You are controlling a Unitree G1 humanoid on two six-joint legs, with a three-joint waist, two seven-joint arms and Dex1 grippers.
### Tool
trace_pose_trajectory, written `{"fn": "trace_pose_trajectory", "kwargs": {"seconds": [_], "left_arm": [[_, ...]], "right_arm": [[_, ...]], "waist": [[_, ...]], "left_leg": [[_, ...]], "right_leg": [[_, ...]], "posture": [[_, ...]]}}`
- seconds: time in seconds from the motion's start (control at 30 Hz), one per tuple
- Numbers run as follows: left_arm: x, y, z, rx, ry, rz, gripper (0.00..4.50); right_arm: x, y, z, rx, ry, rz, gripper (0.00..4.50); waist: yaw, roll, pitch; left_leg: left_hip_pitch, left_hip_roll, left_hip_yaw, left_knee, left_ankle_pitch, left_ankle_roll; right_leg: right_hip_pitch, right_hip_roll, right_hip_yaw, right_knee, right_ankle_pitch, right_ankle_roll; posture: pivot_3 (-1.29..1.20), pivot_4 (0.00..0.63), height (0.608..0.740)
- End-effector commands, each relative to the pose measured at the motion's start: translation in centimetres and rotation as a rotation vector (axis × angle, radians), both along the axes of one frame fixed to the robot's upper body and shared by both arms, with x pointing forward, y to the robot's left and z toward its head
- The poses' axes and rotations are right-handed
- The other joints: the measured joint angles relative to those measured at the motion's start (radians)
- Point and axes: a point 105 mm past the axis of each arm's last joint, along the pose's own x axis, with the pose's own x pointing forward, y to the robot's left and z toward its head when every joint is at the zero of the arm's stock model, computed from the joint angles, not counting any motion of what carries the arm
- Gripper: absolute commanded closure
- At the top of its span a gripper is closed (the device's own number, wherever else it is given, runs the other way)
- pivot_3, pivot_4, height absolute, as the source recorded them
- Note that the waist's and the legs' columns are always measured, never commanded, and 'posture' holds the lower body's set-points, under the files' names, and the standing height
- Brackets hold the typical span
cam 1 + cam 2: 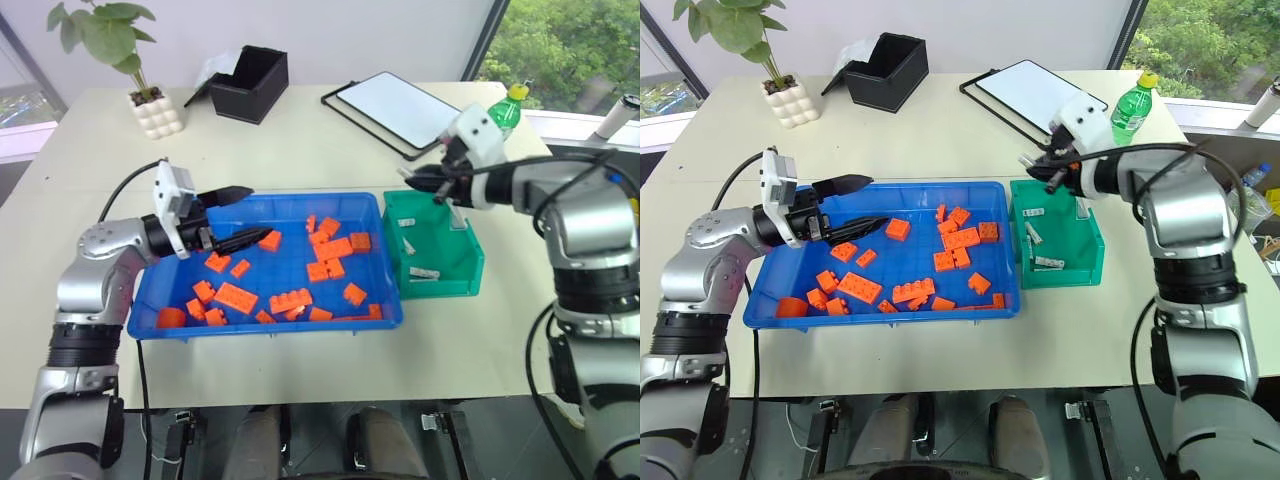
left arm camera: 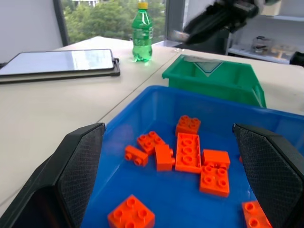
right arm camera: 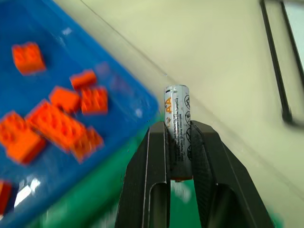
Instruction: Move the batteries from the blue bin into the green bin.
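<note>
Blue plastic, the blue bin (image 1: 150,318) lies left on the table (image 1: 300,140), holding orange bricks (image 1: 235,297). Right of it, the green bin (image 1: 470,270) holds batteries (image 1: 424,272). My right gripper (image 3: 179,142) pinches one battery (image 3: 177,128) along its fingers, above the green bin's far-left corner. My left gripper (image 2: 175,166) gapes wide over the bricks.

You see orange bricks (image 1: 236,297) in the blue bin (image 1: 390,300), a green bin (image 1: 462,268), a silver battery (image 3: 177,128) with dark print.
</note>
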Motion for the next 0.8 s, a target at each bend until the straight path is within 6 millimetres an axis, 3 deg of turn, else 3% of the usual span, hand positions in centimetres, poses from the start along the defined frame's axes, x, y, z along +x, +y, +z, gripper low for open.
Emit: {"fn": "trace_pose_trajectory", "kwargs": {"seconds": [0.03,0.47,0.6,0.67,0.73,0.8], "left_arm": [[0.2,-0.6,0.9,0.011,-0.050,-0.038,0.00],[0.8,-1.7,1.1,0.010,-0.065,-0.084,0.00],[0.7,-1.6,1.1,0.008,-0.066,-0.077,0.00],[0.7,-1.5,1.1,0.008,-0.069,-0.070,0.00],[0.8,-1.2,1.2,0.011,-0.074,-0.056,0.00],[0.8,-1.0,1.3,0.010,-0.078,-0.045,0.00]], "right_arm": [[-0.9,-0.7,1.5,0.013,-0.056,-0.032,4.37],[-2.4,-1.5,-0.6,0.050,0.002,-0.102,4.37],[-3.0,-1.1,-1.6,0.059,0.052,-0.079,2.51],[-2.9,-1.1,-1.5,0.061,0.042,-0.085,1.28],[-2.7,-1.2,-1.2,0.066,0.026,-0.093,0.33],[-2.5,-1.3,-1.0,0.072,0.016,-0.100,0.08]], "waist": [[-0.002,0.000,0.000],[0.002,0.000,0.000],[0.002,0.000,0.000],[0.001,0.000,0.000],[0.001,0.000,0.000],[0.001,0.000,0.000]], "left_leg": [[0.000,0.000,0.000,0.000,0.000,0.000],[0.000,0.000,0.000,0.001,0.000,0.000],[0.000,0.000,-0.001,0.001,0.000,0.000],[0.000,0.000,-0.001,0.001,0.000,0.000],[0.000,0.000,-0.001,0.001,0.000,0.000],[0.000,0.000,-0.001,0.001,0.000,0.000]], "right_leg": [[0.000,0.000,0.000,0.000,0.000,0.000],[0.001,0.000,0.000,0.000,0.000,0.000],[0.001,0.001,0.000,0.000,0.000,0.000],[0.001,0.001,0.000,0.000,0.000,0.000],[0.001,0.001,0.000,0.000,0.000,0.000],[0.001,0.001,0.000,0.000,0.000,0.000]], "posture": [[0.00,0.150,0.740],[0.00,0.150,0.740],[0.00,0.150,0.740],[0.00,0.150,0.740],[0.00,0.150,0.740],[0.00,0.150,0.740]]}}
